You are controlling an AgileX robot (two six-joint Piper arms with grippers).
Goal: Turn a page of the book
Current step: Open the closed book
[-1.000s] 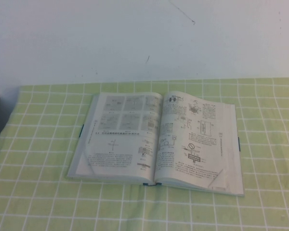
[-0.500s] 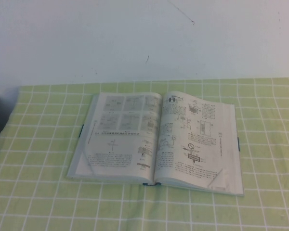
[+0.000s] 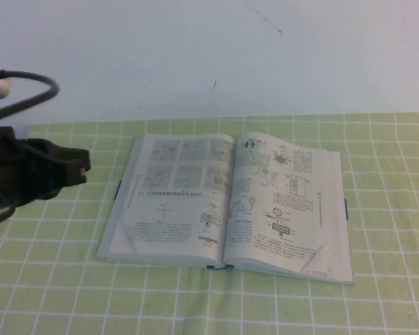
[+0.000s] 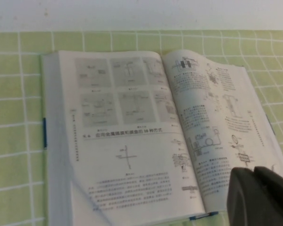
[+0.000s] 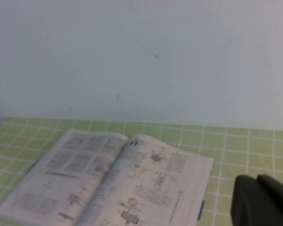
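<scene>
The book [image 3: 227,199] lies open and flat on the green checked cloth, white pages with diagrams and text facing up. Its right-hand page [image 3: 286,202] has a curled lower corner [image 3: 320,257]. My left gripper [image 3: 80,167] hangs in the air to the left of the book, apart from it, fingers together and empty. The left wrist view shows the book [image 4: 146,132] with the left gripper's tip in the lower right corner. My right gripper [image 5: 256,178] is out of the high view; in the right wrist view it is shut and empty, off the book's [image 5: 108,179] right side.
The green checked cloth [image 3: 49,279] covers the table up to a white wall [image 3: 209,56] behind. A black cable [image 3: 35,87] loops above the left arm. A dark blue cover edge [image 3: 346,208] shows at the book's right side.
My left arm has come into the high view from the left and now hangs beside the book's left edge. The book has not moved.
</scene>
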